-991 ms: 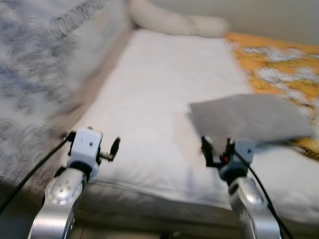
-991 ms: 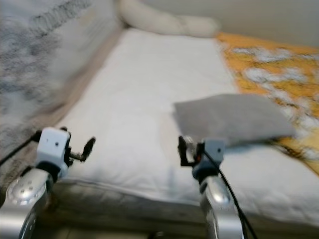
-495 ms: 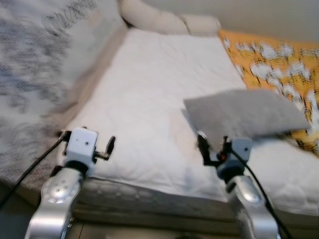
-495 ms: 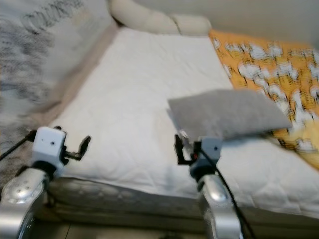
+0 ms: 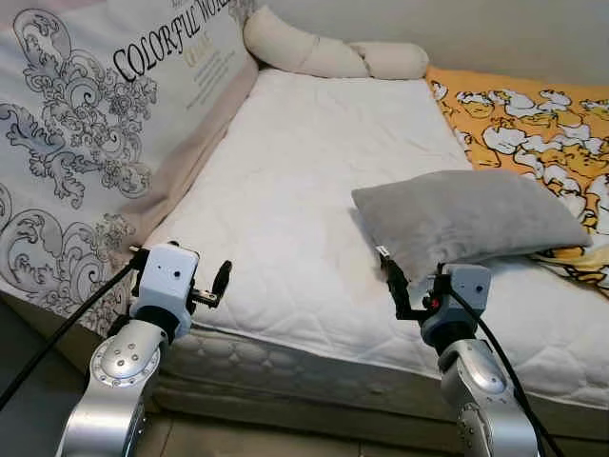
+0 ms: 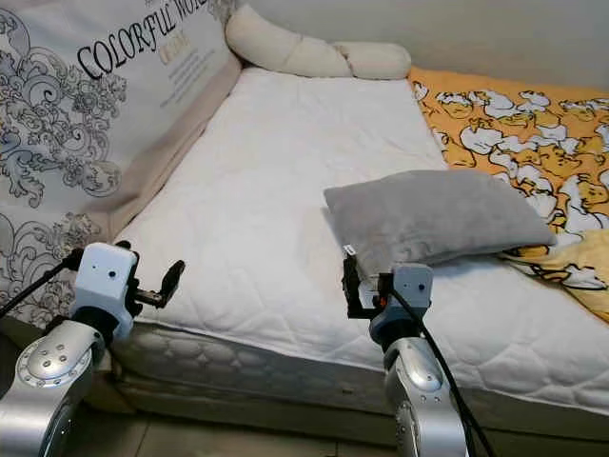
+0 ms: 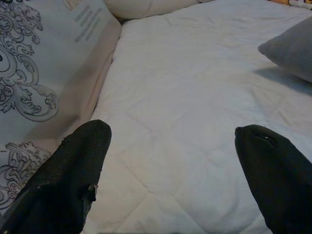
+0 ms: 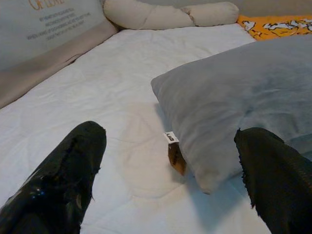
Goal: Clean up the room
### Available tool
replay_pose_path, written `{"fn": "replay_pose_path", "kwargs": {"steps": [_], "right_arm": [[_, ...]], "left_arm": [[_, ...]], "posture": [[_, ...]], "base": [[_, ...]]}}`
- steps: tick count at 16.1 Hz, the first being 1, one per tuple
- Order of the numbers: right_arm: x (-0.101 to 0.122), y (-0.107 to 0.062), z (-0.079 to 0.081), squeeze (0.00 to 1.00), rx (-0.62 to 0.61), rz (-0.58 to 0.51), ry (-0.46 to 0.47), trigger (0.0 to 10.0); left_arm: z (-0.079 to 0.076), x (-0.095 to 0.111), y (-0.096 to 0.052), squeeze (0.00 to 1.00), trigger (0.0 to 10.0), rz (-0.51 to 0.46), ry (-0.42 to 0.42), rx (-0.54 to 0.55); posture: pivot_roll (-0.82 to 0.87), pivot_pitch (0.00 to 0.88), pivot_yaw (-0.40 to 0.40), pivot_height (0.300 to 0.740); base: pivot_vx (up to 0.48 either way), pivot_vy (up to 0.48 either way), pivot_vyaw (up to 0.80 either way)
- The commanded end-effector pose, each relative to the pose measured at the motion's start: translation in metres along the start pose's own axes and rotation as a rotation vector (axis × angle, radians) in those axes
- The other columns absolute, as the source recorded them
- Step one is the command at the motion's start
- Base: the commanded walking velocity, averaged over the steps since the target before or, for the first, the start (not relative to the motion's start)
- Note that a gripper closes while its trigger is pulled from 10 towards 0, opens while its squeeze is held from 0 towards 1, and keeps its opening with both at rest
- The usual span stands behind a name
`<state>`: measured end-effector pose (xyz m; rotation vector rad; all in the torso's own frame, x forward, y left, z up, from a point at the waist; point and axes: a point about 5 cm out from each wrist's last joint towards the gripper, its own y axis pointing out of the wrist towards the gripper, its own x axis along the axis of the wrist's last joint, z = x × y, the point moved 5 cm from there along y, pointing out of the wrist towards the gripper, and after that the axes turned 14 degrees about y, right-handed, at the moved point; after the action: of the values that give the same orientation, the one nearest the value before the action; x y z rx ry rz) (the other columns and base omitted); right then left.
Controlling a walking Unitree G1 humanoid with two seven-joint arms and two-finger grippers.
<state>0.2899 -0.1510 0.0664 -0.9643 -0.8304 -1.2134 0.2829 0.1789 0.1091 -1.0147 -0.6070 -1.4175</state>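
We hold our right gripper [image 8: 165, 180] and left gripper [image 7: 165, 180] spread, the right one aligned to take the grey pillow [image 5: 466, 221] off the bed [image 5: 285, 190].

A grey pillow [image 5: 471, 221] lies flat on the white quilted mattress [image 5: 295, 181], near its front edge and toward the orange patterned blanket [image 5: 533, 124], one corner overlapping that blanket. A small tag [image 8: 171, 138] sticks out from its near corner.
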Motion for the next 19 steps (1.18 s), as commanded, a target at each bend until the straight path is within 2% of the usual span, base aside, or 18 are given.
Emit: {"fn": "replay_pose_path", "kwargs": {"steps": [1,13,15,19], "right_arm": [[0.0042,0.0009,-0.0013,1.0,-0.007,-0.014,-0.011,10.0],[0.0041,0.0016,-0.0024,1.0,-0.014,-0.015,-0.01,10.0],[0.0046,0.0022,-0.0028,1.0,-0.015,-0.015,-0.014,10.0],[0.0049,0.0052,-0.0025,1.0,-0.018,-0.014,-0.041,10.0]], "left_arm": [[0.0002,0.001,0.0007,0.0,10.0,-0.001,0.011,0.001],[0.0011,-0.0002,0.0009,0.0,10.0,0.004,0.009,0.003],[0.0014,-0.0021,0.0017,0.0,10.0,0.017,-0.027,0.011],[0.005,0.0002,0.003,0.0,10.0,0.007,-0.013,0.026]], "posture": [[-0.01,0.0,-0.041,0.74],[-0.01,0.0,-0.04,0.74],[-0.01,0.0,-0.04,0.74],[-0.01,0.0,-0.039,0.74]], "base": [[0.0,0.0,0.0],[0.0,-0.274,0.0],[0.0,0.0,0.0],[0.0,0.0,0.0]]}}
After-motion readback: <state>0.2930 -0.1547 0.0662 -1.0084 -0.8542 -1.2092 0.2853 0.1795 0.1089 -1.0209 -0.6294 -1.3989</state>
